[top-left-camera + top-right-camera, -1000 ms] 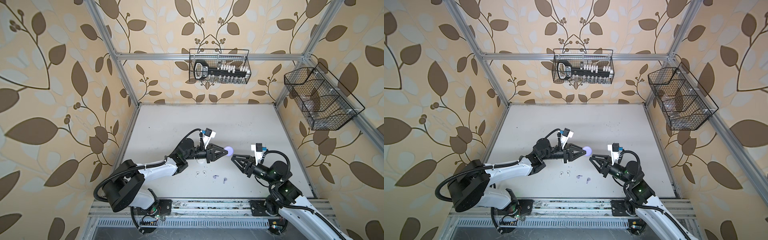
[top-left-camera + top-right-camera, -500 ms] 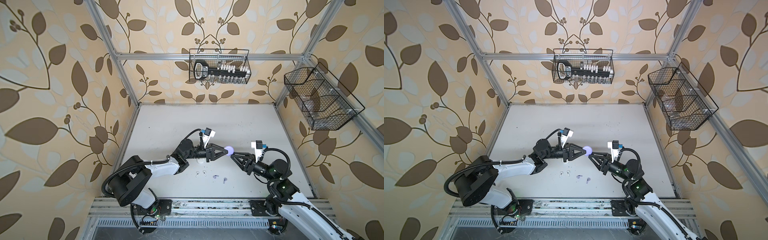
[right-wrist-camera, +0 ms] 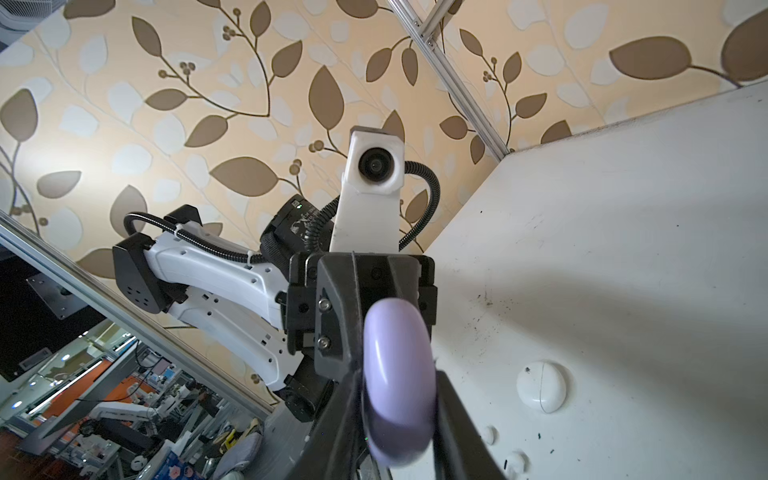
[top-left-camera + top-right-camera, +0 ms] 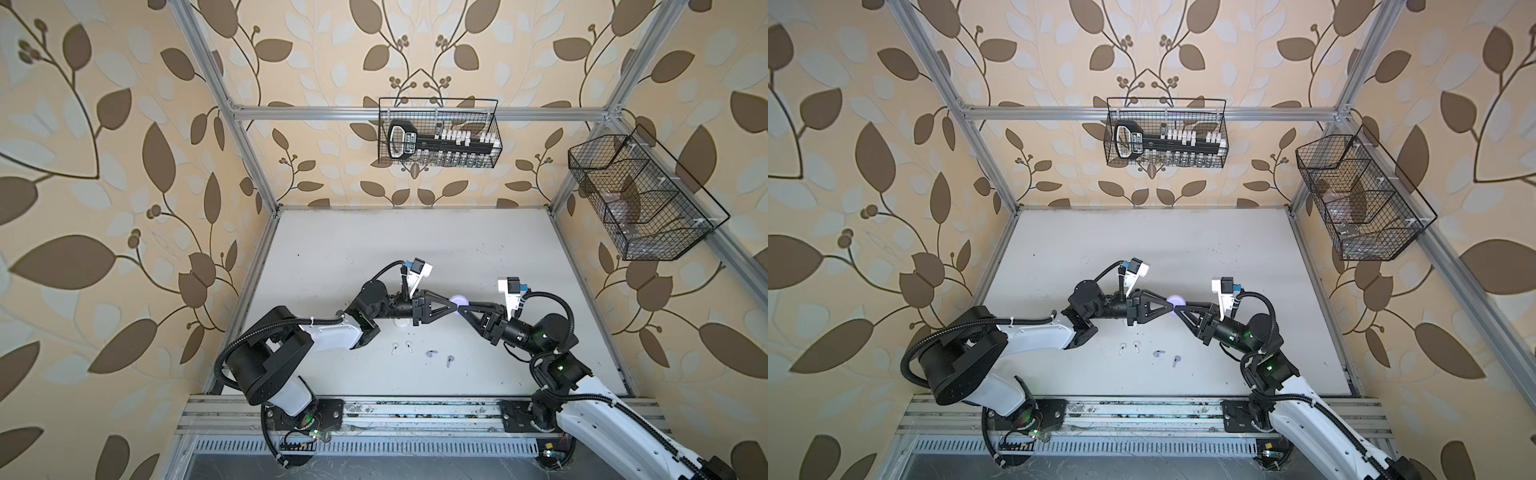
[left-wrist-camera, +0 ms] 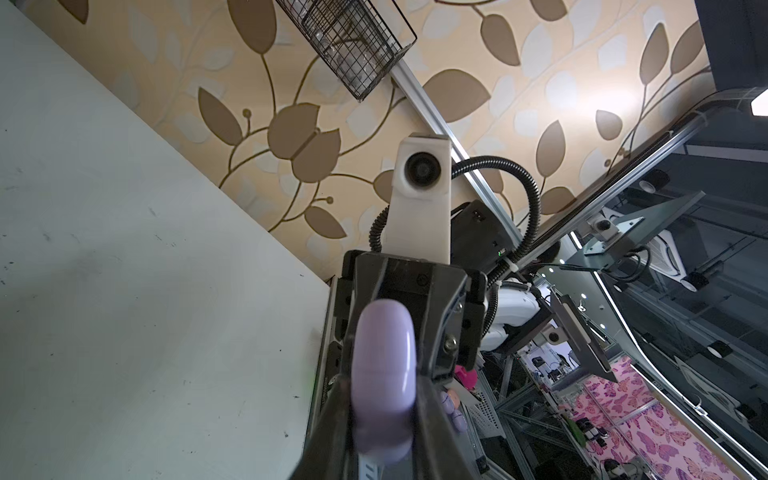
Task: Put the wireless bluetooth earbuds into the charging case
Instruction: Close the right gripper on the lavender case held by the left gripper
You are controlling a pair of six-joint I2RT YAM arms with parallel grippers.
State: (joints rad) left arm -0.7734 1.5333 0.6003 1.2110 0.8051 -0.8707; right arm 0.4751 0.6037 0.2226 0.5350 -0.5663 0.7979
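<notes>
1. Here, the left gripper is clamped on a round, glossy lilac plastic charging case above the white table.
2. The fingers of the right gripper flank that case from the opposite side; whether they press it is unclear.
3. Two white stemmed plastic earbuds and two lilac earbuds lie on the table, below the fingertips and well apart from them.
4. A round white plastic case sits beneath the left gripper, partly hidden in both top views.

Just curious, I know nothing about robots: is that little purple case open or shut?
Shut: in both wrist views the lilac case is a smooth closed shell, with no lid lifted.
</notes>
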